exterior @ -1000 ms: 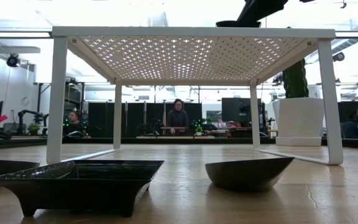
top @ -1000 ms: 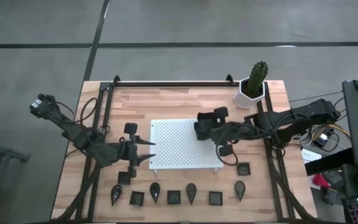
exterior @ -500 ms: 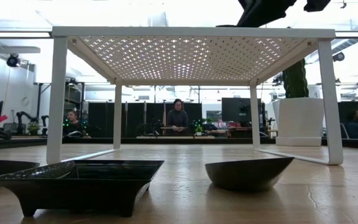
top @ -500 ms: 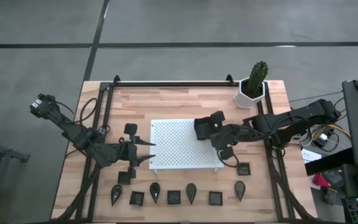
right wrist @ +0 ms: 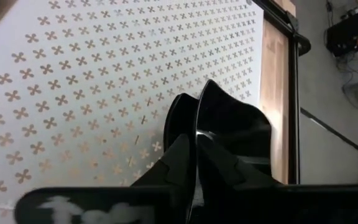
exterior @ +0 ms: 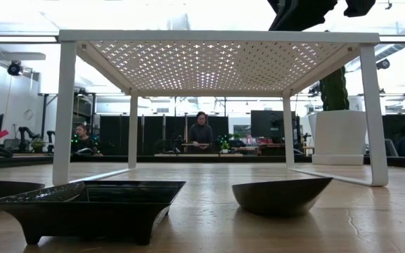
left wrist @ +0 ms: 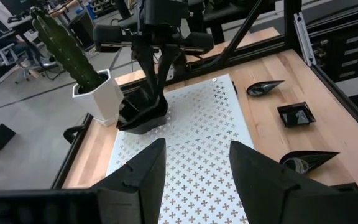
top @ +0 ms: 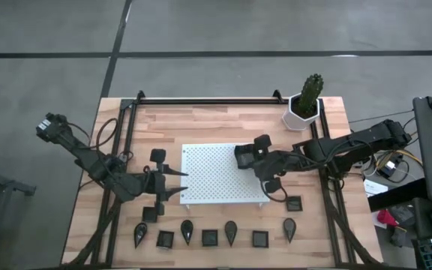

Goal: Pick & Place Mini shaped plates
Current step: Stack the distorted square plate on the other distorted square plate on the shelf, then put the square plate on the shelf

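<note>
Since the earlier frame, right gripper (top: pixel 247 155) has shifted slightly toward the white board's (top: pixel 208 178) right edge, lowering a black mini plate (left wrist: pixel 142 116) onto it; fingers remain clamped on its rim. Left gripper (top: pixel 177 181) waits released at the board's left edge. Risk: an uneven release may tip the plate. Remaining plates (top: pixel 210 238) line the surface's near edge.

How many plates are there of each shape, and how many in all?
Teardrop plates: 4
Square plates on the table: 5
Plate on the board, at the right gripper, seemingly square: 1
Total: 10
</note>
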Available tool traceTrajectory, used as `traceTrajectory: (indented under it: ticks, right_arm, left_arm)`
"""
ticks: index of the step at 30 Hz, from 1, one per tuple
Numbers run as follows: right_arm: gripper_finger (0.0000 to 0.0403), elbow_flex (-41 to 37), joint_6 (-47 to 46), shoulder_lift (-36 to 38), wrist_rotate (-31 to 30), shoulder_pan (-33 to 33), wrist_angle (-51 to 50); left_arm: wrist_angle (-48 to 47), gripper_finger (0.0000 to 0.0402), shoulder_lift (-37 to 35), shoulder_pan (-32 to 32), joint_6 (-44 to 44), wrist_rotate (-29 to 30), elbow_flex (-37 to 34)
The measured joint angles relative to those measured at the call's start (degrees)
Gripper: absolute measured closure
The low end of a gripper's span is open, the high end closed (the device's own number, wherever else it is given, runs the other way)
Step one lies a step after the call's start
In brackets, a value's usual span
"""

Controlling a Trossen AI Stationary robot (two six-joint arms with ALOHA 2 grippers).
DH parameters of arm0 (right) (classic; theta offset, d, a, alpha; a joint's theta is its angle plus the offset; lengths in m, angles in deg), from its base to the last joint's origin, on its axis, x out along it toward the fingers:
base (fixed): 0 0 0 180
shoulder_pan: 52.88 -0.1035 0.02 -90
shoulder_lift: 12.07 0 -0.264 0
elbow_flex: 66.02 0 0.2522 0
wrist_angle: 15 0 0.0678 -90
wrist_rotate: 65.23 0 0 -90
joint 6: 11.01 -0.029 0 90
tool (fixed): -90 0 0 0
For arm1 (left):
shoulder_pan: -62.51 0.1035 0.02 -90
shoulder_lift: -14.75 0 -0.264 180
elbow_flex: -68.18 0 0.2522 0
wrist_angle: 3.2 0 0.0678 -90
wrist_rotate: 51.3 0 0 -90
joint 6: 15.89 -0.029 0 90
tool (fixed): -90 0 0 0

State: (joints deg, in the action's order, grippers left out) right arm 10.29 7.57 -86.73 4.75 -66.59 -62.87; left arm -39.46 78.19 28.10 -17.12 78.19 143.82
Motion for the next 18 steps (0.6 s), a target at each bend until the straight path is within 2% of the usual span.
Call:
traceTrajectory:
  ticks: [5,11,18]
  right_arm:
    - [0.0326,0.0,0.5,-0.1,-2.8,0.0,0.2]
    - [0.0282,1.7,0.6,0.3,-3.0,0.0,0.7]
    - [0.0255,2.5,0.5,0.3,-3.0,0.0,0.6]
  left_arm:
    - [0.1,0.0225,0.0,0.0,0.0,0.0,-0.1]
    - [0.1,0.0225,0.0,0.0,0.0,0.0,-0.1]
    - [0.2,0.0225,0.0,0.0,0.0,0.0,-0.1]
